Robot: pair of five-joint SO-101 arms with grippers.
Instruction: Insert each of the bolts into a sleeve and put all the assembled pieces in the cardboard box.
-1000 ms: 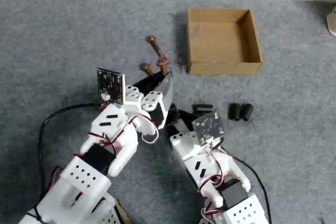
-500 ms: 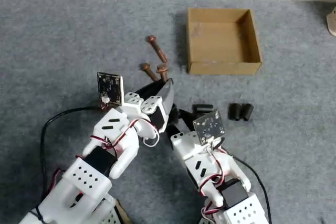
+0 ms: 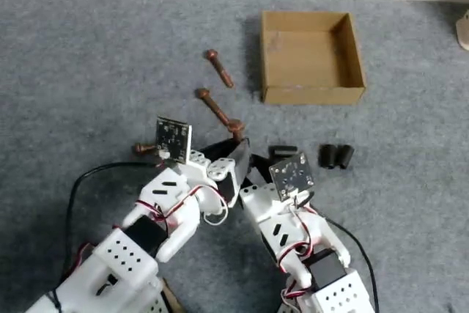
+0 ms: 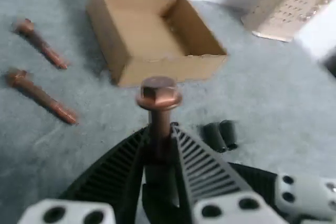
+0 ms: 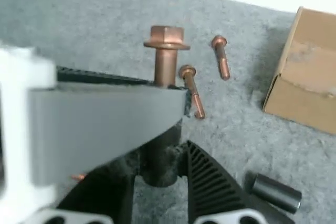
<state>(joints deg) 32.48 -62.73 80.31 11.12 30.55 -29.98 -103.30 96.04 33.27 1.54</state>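
left wrist view: left claw (image 4: 159, 132) clamped on copper hex-head bolt (image 4: 159, 97), upright; right claw (image 5: 157, 174) grips dark sleeve (image 5: 164, 158).

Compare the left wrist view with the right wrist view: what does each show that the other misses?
Left wrist, not right wrist: the open inside of the cardboard box, a pair of sleeves lying together, a perforated panel beyond. Right wrist, not left wrist: a lone sleeve on the carpet, and plainly the gripped sleeve at the bolt's foot, in the right pincer. Both: the held bolt upright in the left pincer, two loose bolts on the carpet, the box's outer wall.
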